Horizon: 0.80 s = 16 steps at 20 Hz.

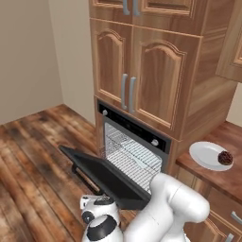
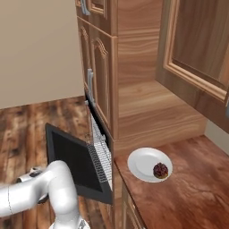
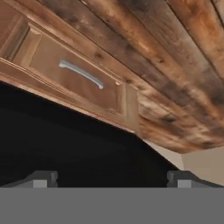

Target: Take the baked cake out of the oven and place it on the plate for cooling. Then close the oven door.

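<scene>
The baked cake (image 1: 225,157) (image 2: 160,170), a small dark brown lump, rests on the right side of the white plate (image 1: 204,152) (image 2: 142,162) on the wooden counter. Left of it, the oven (image 1: 133,133) stands with its oven door (image 1: 101,175) (image 2: 74,164) folded down, and wire racks show inside. My hand (image 1: 98,215) is low in front of the door's outer edge. In the hand view my gripper (image 3: 112,179) is open, its fingertips (image 3: 41,179) wide apart with nothing between them, facing the door's black surface (image 3: 65,144).
A wooden drawer front with a silver handle (image 3: 81,73) lies beyond the door, with plank floor (image 1: 33,151) around it. Arched cabinet doors (image 1: 142,75) rise above the oven. The counter (image 2: 188,188) runs right of the oven, with upper cabinets (image 2: 197,49) over it.
</scene>
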Tool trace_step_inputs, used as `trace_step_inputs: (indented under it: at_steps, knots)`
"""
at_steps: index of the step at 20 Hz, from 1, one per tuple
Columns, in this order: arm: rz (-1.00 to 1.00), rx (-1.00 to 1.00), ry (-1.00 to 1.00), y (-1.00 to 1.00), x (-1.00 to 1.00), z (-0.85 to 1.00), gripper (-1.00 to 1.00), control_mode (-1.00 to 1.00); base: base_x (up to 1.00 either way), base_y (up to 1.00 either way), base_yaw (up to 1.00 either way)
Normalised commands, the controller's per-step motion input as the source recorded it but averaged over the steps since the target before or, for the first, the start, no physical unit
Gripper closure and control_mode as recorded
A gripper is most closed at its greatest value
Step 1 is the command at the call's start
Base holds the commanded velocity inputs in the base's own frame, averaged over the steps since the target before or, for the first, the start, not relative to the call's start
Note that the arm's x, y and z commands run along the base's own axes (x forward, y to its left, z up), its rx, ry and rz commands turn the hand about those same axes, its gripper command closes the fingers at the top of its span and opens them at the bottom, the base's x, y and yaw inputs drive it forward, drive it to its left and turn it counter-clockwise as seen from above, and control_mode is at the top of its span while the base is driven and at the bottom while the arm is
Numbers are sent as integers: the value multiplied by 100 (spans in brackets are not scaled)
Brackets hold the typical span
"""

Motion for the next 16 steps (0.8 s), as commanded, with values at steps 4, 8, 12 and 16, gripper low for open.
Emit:
trace_step_inputs:
  at_steps: [4,8,12,16]
  knots:
    - [-52,-50,-11,-33,14,47,-100,-100,0,0,0]
    - [-53,-48,-10,-36,14,44,-100,-100,0,0,0]
    - [-52,-47,-11,-36,18,42,-100,-100,0,0,0]
    - [-51,-47,-15,-29,23,41,-100,-100,0,0,0]
